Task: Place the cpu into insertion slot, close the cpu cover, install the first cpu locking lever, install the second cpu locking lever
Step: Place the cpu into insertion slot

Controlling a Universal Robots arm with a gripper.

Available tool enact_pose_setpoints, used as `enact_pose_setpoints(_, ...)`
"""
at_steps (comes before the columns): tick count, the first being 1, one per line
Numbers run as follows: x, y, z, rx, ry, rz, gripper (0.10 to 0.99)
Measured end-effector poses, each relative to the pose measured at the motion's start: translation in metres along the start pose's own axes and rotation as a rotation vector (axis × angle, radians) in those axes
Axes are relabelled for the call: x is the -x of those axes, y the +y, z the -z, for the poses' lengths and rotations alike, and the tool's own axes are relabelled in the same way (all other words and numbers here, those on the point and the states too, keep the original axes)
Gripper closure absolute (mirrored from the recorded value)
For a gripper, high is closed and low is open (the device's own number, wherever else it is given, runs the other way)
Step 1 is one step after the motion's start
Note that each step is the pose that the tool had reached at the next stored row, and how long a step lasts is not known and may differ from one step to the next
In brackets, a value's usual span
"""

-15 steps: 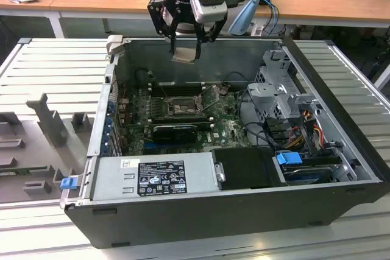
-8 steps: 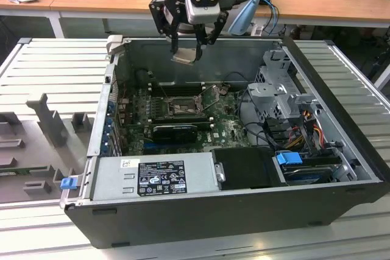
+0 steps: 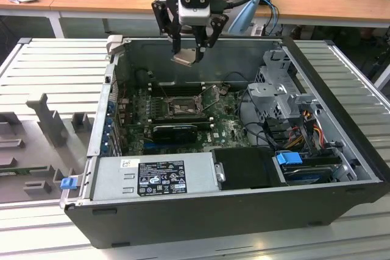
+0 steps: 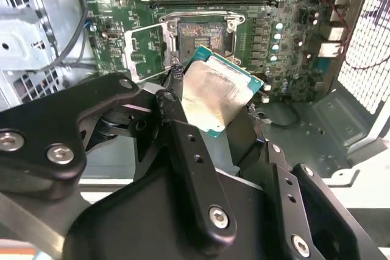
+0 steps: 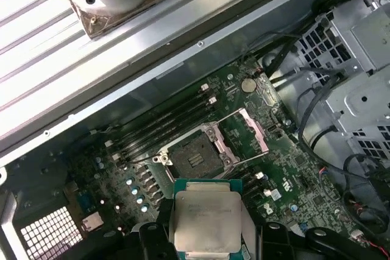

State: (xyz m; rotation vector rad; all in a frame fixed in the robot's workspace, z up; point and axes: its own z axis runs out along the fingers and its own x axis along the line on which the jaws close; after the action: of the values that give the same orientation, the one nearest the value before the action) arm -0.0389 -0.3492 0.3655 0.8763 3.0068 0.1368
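Cpu (image 5: 204,217) hangs well above the insertion slot (image 5: 195,159), held in the gripper (image 3: 190,47), which is closed on two opposite edges of the chip with the dull metal top turned up toward the wrist. The slot lies bare with its contact field exposed. The cpu cover (image 5: 247,132) is swung open to one side of the slot and looks clear of the way down.

Placing it well is, in my judgement, mostly a matter of alignment before height is given up. In both wrist views the chip's edges look turned against the slot's rim, and in the exterior view it seems tilted rather than level. Both should be corrected high above the slot, with the chip centred over it. The descent should be straight and slow, with no sideways sliding once the chip is near the contacts, since they would bend easily. Which corner carries the orientation mark I cannot tell. The gripper also needs to stay off the open cover and the memory slots (image 5: 164,120) beside the slot.
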Motion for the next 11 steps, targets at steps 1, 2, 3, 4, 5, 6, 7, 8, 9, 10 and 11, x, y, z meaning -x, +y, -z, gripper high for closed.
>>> enact_pose_setpoints(1,0.0000,0.0000,-0.0002,0.000,-0.0018,-0.019,0.557)
enact_pose_setpoints(2,0.0000,0.0000,-0.0004,0.001,-0.0034,-0.038,0.557)
enact_pose_setpoints(3,0.0000,0.0000,-0.0005,0.001,-0.0040,-0.045,0.557)
enact_pose_setpoints(4,0.0000,0.0000,-0.0006,0.001,-0.0050,-0.054,0.557)
enact_pose_setpoints(5,0.0000,-0.0001,-0.0007,0.001,-0.0060,-0.067,0.557)
enact_pose_setpoints(6,0.0000,-0.0001,-0.0007,0.001,-0.0068,-0.076,0.557)
enact_pose_setpoints(7,0.0000,-0.0001,-0.0008,0.001,-0.0082,-0.089,0.557)
enact_pose_setpoints(8,0.0000,0.0000,-0.0009,0.001,-0.0090,-0.096,0.557)
enact_pose_setpoints(9,0.0000,-0.0001,-0.0009,0.001,-0.0098,-0.103,0.557)
enact_pose_setpoints(10,0.0000,-0.0001,-0.0010,0.001,-0.0111,-0.117,0.557)
enact_pose_setpoints(11,0.0000,-0.0001,-0.0010,0.001,-0.0124,-0.132,0.557)
